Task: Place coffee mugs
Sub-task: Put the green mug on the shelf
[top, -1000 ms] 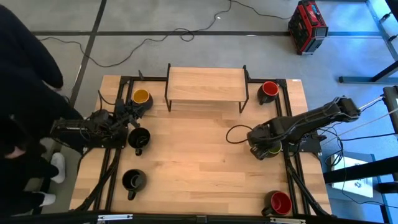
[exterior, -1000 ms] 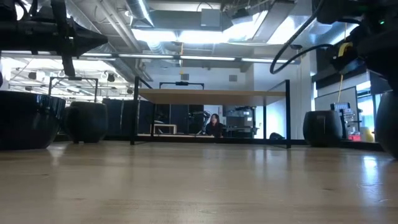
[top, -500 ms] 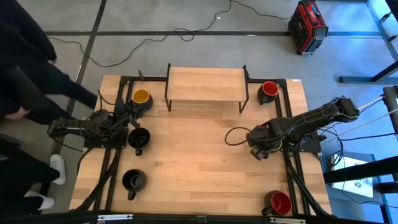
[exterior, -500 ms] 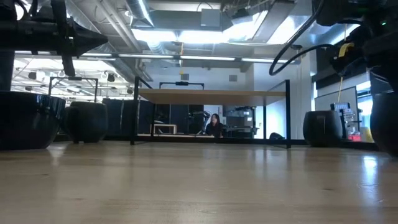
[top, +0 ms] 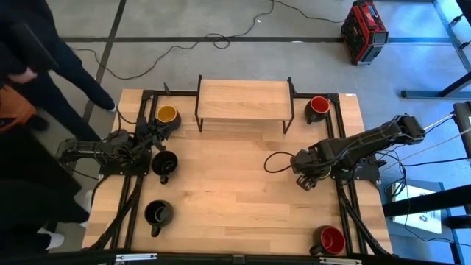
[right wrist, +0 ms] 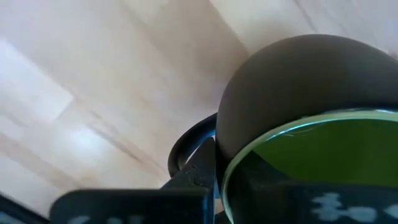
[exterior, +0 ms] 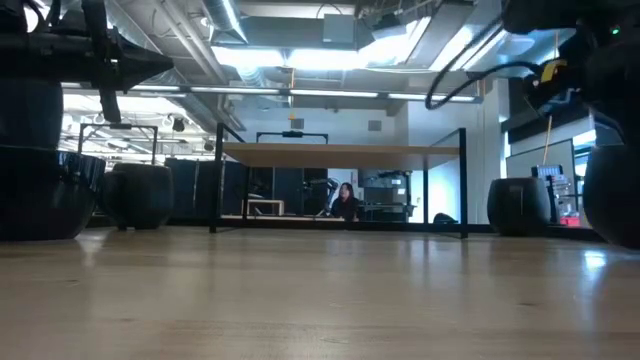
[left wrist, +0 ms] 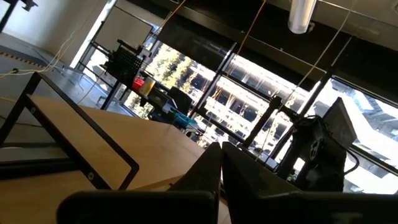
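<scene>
The right gripper (top: 305,179) hangs over the table (top: 235,191) near its right edge, fingers clamped on the rim of the green-lined mug (right wrist: 305,134), which shows close up in the right wrist view. The left gripper (top: 151,140) rests near the left edge with its fingers closed together, between the yellow-lined mug (top: 167,115) and a black-lined mug (top: 163,162). Another black-lined mug (top: 158,213) stands toward the near-left corner, one red-lined mug (top: 318,105) at the far-right corner beside the wooden shelf (top: 244,100), and another red-lined mug (top: 330,239) at the near-right corner.
</scene>
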